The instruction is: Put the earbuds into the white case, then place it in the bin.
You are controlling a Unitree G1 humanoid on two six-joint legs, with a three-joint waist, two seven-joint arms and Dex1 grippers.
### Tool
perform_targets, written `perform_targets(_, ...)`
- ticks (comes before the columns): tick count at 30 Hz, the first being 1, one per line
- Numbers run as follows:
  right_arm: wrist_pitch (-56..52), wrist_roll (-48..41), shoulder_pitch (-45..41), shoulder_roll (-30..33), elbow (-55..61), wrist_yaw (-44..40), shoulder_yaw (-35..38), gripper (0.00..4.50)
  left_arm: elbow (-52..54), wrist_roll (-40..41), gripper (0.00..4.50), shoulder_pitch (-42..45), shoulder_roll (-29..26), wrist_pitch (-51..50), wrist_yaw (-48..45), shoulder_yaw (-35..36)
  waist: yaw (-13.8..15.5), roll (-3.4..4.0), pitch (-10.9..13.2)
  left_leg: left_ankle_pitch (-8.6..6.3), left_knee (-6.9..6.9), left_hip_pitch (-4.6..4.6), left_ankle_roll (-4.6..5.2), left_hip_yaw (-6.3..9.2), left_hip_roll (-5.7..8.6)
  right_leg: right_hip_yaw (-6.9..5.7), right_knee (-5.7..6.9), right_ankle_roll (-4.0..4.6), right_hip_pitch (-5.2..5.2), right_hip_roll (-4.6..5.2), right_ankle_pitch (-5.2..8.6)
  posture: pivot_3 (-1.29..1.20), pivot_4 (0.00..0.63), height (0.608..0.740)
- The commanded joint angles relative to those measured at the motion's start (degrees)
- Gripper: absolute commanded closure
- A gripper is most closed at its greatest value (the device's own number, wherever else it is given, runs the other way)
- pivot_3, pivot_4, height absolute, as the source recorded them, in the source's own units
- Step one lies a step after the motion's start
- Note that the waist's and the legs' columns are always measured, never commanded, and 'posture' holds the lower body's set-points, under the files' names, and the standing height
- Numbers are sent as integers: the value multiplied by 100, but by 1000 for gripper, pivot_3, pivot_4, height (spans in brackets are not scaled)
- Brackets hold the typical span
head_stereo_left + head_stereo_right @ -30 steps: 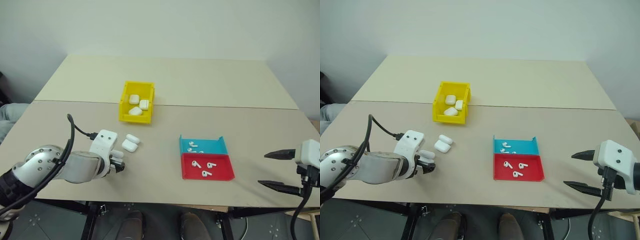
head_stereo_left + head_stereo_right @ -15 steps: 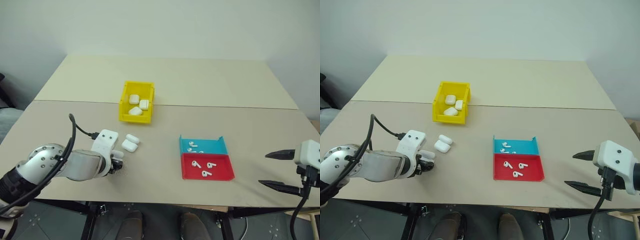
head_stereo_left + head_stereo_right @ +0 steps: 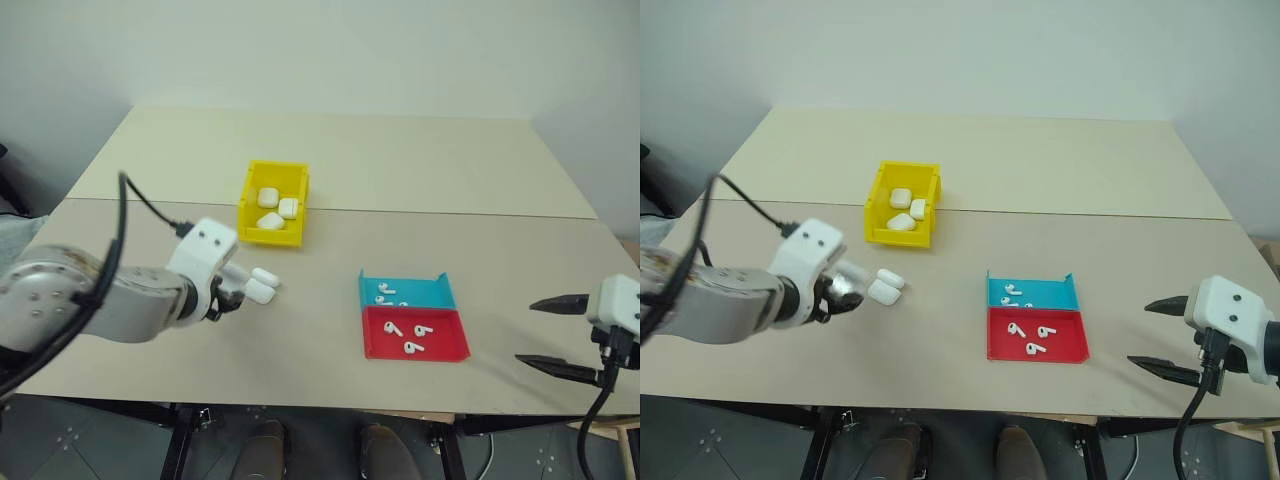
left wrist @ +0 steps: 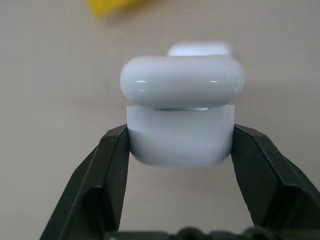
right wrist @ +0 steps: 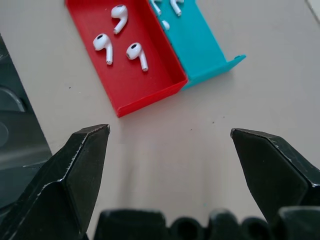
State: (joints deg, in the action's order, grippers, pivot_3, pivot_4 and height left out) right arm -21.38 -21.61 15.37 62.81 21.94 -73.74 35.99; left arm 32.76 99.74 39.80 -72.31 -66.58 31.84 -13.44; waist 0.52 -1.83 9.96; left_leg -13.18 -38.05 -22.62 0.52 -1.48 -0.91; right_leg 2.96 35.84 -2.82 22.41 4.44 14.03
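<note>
I have a white case [image 4: 180, 120] clamped in the left gripper [image 4: 180, 145], lifted near the table's [image 3: 420, 170] left front
Its lid stands slightly ajar; one more case lies just beside it, the yellow bin [image 3: 272, 204] behind holds three, and my right gripper [image 5: 170, 150] hangs with fingers wide apart by the front right corner, near the earbuds [image 5: 120, 42] in the red tray [image 5: 150, 85]

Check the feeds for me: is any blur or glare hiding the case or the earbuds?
Left wrist view: the held case is sharp, with small glare streaks on its lid; the table and yellow bin behind are out of focus. Right wrist view: earbuds in the red tray are crisp under even light. Left eye view: motion blur on the held case, no glare.
</note>
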Motion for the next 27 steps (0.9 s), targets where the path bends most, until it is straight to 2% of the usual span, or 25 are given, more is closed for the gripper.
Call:
perform_targets(1, 51, -67, -377, 147, 103, 142, -91, 0, 687, -2277, 1732, -540, 8, 1116, -1944, 607, -7, 3, -2, 1, 8, 5, -2, -4, 0, 1, -3, 1, 0, 0, 0, 0, 150, 740)
perform_targets(2, 10, -86, -487, 190, 125, 167, -144, 0, 720, -2861, 1732, -838, 164, 1620, -2368, 711, -5, 5, -2, 5, 18, 10, -9, -4, 0, 0, -4, 3, -2, -1, 2, 0, 150, 740)
perform_targets(4, 16, -157, -811, 318, 240, 185, -267, 0, 487, -3999, 1732, -1411, 1001, 2947, -3149, 718, 15, 26, -13, 7, 29, 14, -13, -4, -1, -2, -6, 8, -1, -1, 3, 0, 150, 740)
perform_targets(7, 155, -77, -1193, 491, 360, 183, -497, 0, -90, -5454, 1732, -1873, 2146, 4677, -4207, 480, 28, 19, -8, 8, 27, 5, -13, -2, -4, -5, -1, 14, 4, -1, 2, 0, 150, 740)
perform_targets(10, -5, -12, -1493, 839, 591, 176, -850, 0, -930, -6529, 1732, -2244, 3067, 6462, -5522, 189, 24, 18, -10, 8, 22, -9, -11, -1, -4, -10, -12, 19, 7, 2, 0, 0, 150, 740)
perform_targets(12, -73, 98, -1568, 1150, 830, 103, -1095, 0, -1484, -6631, 1732, -2540, 3911, 7586, -6286, 186, 22, 36, -20, 4, 20, -19, -2, -2, -3, -10, -29, 19, 8, 5, -2, 0, 150, 740)
perform_targets(13, -173, 183, -1633, 1322, 958, 147, -1282, 0, -1637, -6578, 1732, -2662, 4192, 7739, -6516, 181, 22, 37, -20, 1, 20, -24, 4, -4, -1, -8, -36, 16, 10, 10, -4, 0, 150, 740)
perform_targets(18, -701, 234, -2120, 1920, 1514, 334, -2118, 0, -2324, -6384, 1732, -2913, 4943, 8542, -8244, 132, 18, 37, -22, -6, 7, -88, 17, 0, -5, -8, -21, -5, 79, 10, -18, 0, 150, 740)
perform_targets(23, -988, 235, -2604, 2042, 1814, 375, -2799, 0, -2497, -6013, 1732, -3135, 5121, 8652, -9588, 198, 12, 38, -22, -6, 3, -82, 18, 6, -7, -11, -2, -4, 79, 5, -16, 0, 150, 740)
perform_targets(27, -1068, 441, -3038, 1959, 1985, 413, -3477, 0, -2282, -5833, 1732, -3219, 5036, 8450, -9980, 373, -8, 38, -22, -6, -15, -78, 18, 5, -14, -11, 3, -4, 76, 2, -16, 0, 150, 740)
